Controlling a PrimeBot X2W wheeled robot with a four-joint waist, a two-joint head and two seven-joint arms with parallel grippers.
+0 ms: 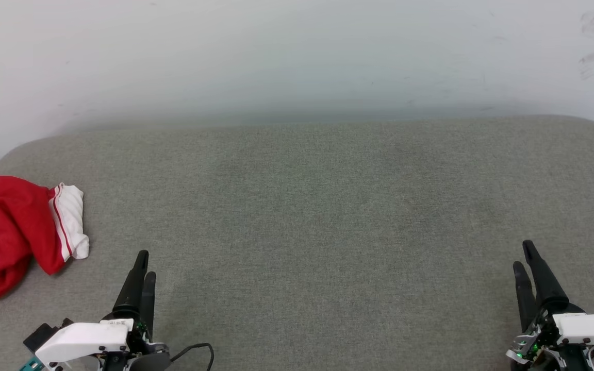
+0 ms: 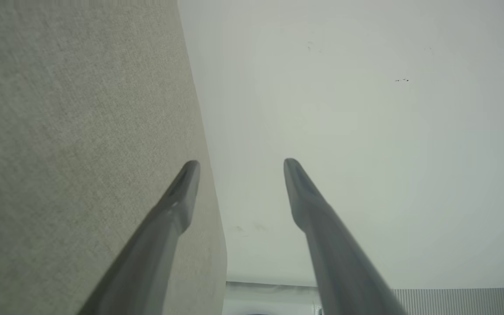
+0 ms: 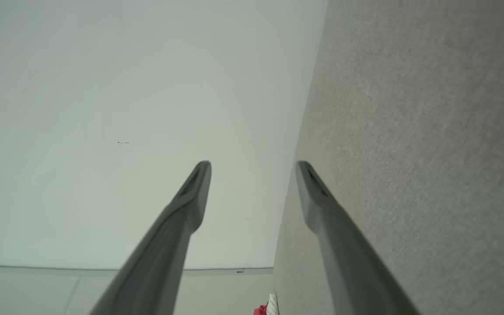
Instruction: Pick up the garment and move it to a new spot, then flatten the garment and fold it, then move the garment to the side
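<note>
I saw the garment (image 1: 5,232) lying in a crumpled heap at the left end of a grey cushion (image 1: 302,206), partly cut off by the edge of the head view. It was a red T-shirt with one white sleeve (image 1: 72,221) turned out toward the cushion's middle, and striped trim (image 1: 59,221) ran along the seam of that sleeve. In the right wrist view a scrap of the garment (image 3: 263,309) showed at the far end of the cushion.

The left gripper (image 1: 146,265) hovered over the cushion's near edge, close to the heap but not touching it. The right gripper (image 1: 522,255) hovered over the same near edge at the cushion's right end, well apart from the cloth. Each wrist view showed its own gripper, left (image 2: 241,162) and right (image 3: 253,163), with fingers spread apart and nothing between them.

I judged the cloth light, limp and not fragile. It would sag and bunch when lifted, and folded layers could slip apart. The exposed sleeve or a raised red fold at the top of the heap looked the best place to pinch.

I could read no brand or print on the shirt. A small mark on the left arm's white housing (image 1: 83,337) was too small to read.
</note>
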